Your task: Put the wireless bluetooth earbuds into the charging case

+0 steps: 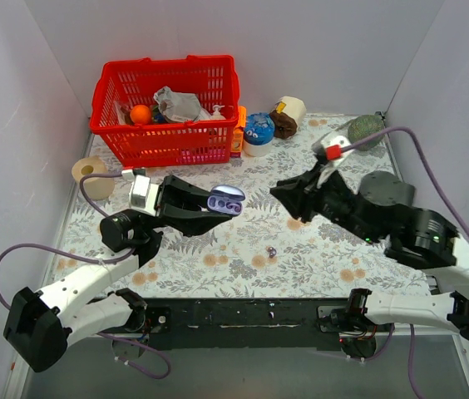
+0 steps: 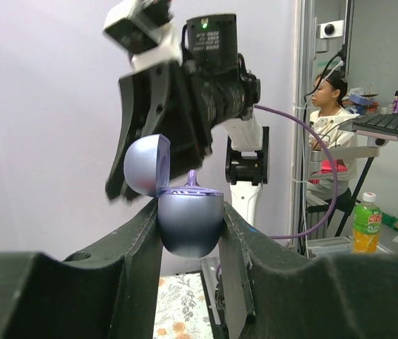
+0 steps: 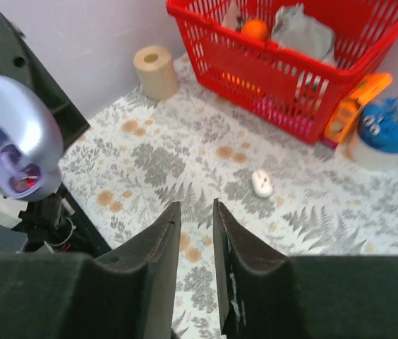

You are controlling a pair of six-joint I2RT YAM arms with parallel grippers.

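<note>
Your left gripper point(image 1: 214, 204) clamps the open charging case point(image 2: 190, 224) by its lower shell, off the table point(image 1: 185, 253); something purple shows inside. The loose earbud point(image 1: 271, 250) lies on the table between the grippers. It looks tiny, glossy and probably slippery, so pinch across its body. Your right gripper point(image 3: 195, 206) hangs empty, jaws slightly parted.

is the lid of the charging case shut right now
No, in the left wrist view the charging case has its lid swung up on the hinge, leaving the top open.
</note>
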